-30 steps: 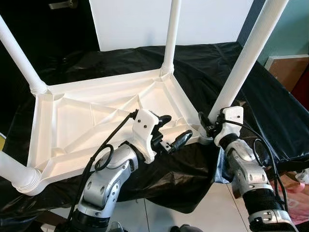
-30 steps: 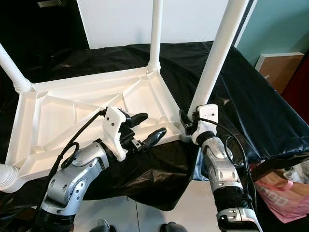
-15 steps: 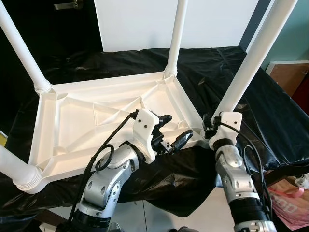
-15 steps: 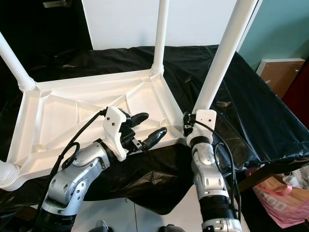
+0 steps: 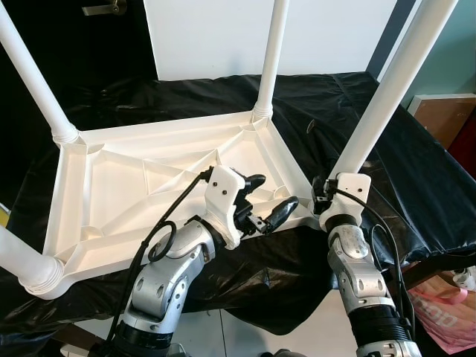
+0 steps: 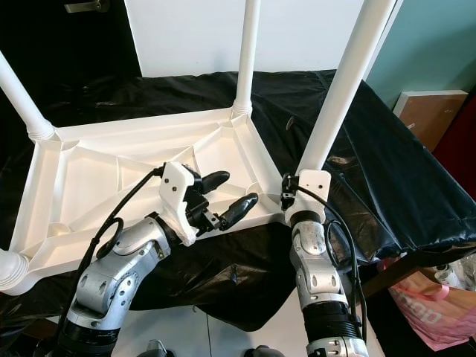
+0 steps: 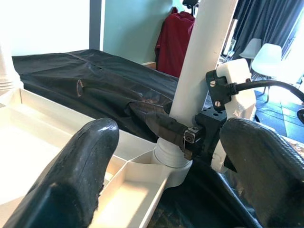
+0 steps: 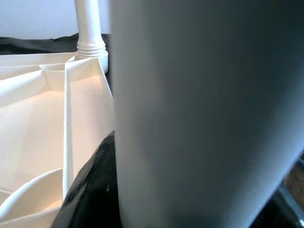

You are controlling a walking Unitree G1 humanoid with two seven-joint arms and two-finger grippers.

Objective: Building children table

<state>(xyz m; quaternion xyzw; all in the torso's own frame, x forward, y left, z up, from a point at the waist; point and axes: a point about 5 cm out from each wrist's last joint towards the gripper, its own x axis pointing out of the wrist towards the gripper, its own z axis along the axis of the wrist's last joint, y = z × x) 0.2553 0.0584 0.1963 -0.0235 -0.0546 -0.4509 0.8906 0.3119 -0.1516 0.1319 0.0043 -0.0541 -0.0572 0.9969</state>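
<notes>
A crinkled black plastic sheet (image 5: 416,186) drapes over the desk. A white wall panel (image 5: 216,37) stands behind it beside a teal wall (image 5: 454,67). A brown wooden board (image 5: 446,115) leans at the right, a pink plastic bag (image 5: 446,309) below.

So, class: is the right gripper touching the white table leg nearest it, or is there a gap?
Touching. In the left wrist view the right gripper has a black finger pressed against the table leg just above its socket, no gap showing.
</notes>
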